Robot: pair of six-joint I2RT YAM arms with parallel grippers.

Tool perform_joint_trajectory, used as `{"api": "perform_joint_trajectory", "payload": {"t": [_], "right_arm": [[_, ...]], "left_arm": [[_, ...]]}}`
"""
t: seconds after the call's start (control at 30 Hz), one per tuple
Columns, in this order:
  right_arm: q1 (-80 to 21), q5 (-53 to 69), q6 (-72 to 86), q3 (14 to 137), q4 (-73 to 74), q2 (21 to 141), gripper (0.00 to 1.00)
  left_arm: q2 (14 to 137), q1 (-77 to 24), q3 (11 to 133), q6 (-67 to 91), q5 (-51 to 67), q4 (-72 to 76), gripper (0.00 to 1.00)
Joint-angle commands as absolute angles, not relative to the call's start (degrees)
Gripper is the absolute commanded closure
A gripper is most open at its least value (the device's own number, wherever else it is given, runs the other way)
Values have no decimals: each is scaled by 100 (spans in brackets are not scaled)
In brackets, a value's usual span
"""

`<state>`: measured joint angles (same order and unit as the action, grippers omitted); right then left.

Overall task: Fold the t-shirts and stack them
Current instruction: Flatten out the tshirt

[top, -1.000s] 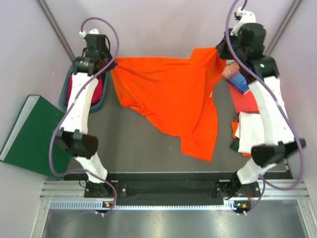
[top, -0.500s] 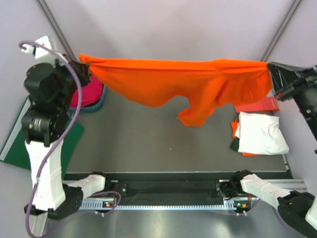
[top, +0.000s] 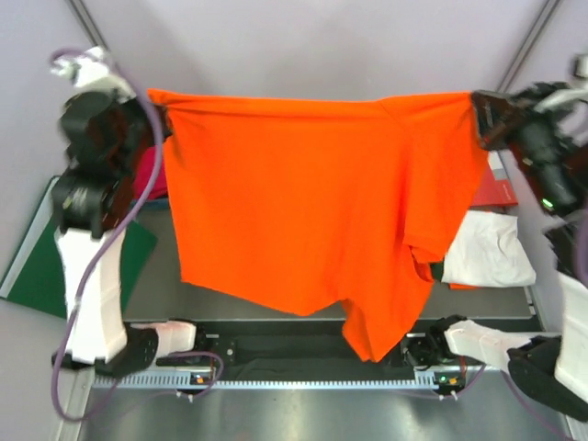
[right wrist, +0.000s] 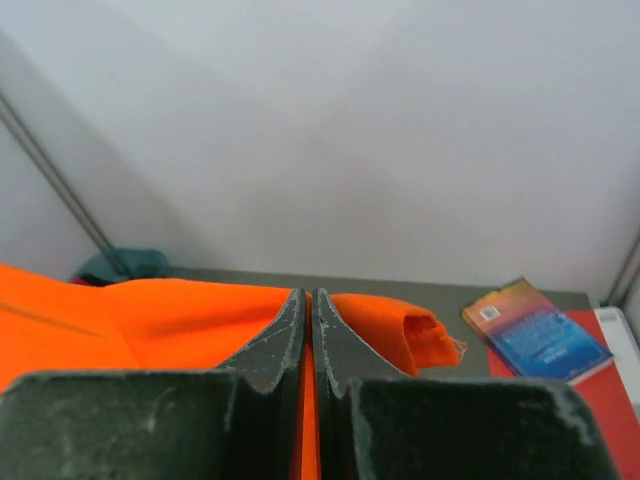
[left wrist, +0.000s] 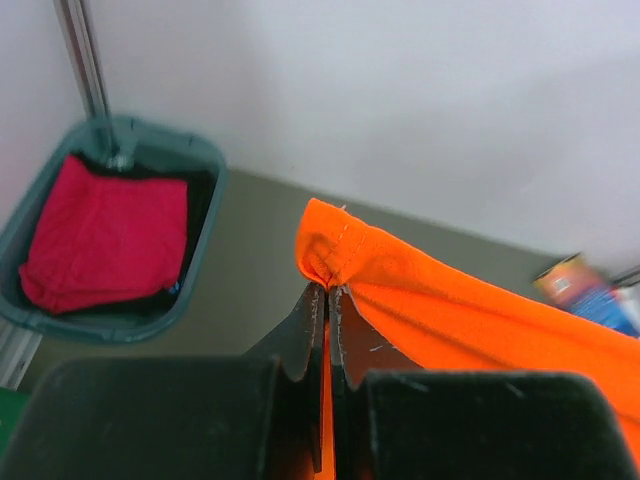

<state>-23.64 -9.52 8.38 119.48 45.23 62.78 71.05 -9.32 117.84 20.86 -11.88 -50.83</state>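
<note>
While aloft in clenched left hand (left wrist: 327,289) and right hand (right wrist: 310,296), orange t-shirt (top: 303,202) across white t-shirt (top: 491,253), near bin (left wrist: 207,166).

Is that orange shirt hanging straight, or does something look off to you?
It hangs unevenly. The left gripper and right gripper pinch the orange shirt by its top corners, but its lower edge slants and one corner droops well below the rest, on the robot's right side. Nothing looks torn.

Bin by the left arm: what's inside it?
The bin holds a red shirt that fills most of it. Anything under the shirt is covered.
</note>
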Motion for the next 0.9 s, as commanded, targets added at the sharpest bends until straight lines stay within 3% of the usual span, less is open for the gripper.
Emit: {"api": "perform_joint_trajectory", "payload": {"t": [0.0, 0.13, 0.27, 0.4, 0.53, 0.67, 0.87], "right_arm": [[-2382, -1626, 396, 10813, 3324, 6925, 100], [-2294, -1504, 316, 9295, 2210, 7731, 100], [-2057, -1196, 308, 8877, 1565, 9006, 100], [-1969, -1309, 203, 9508, 1389, 10500, 100], [-1899, -1687, 184, 10894, 1713, 11931, 100], [-1758, -1828, 343, 11820, 2100, 12497, 100], [-1644, -1811, 334, 11804, 2057, 12270, 100]], "left_arm": [[8374, -853, 11085, 1995, -1486, -4967, 100], [9402, -765, 10319, 2039, -1126, -4597, 100], [10841, -712, 10423, 2004, -1160, -4457, 100], [11863, -616, 11142, 2056, -1301, -4403, 100], [12716, -440, 12057, 2241, -1239, -4614, 100], [13042, -360, 12840, 2364, -1274, -4737, 100], [12920, -308, 13061, 2373, -1265, -4755, 100]]}}
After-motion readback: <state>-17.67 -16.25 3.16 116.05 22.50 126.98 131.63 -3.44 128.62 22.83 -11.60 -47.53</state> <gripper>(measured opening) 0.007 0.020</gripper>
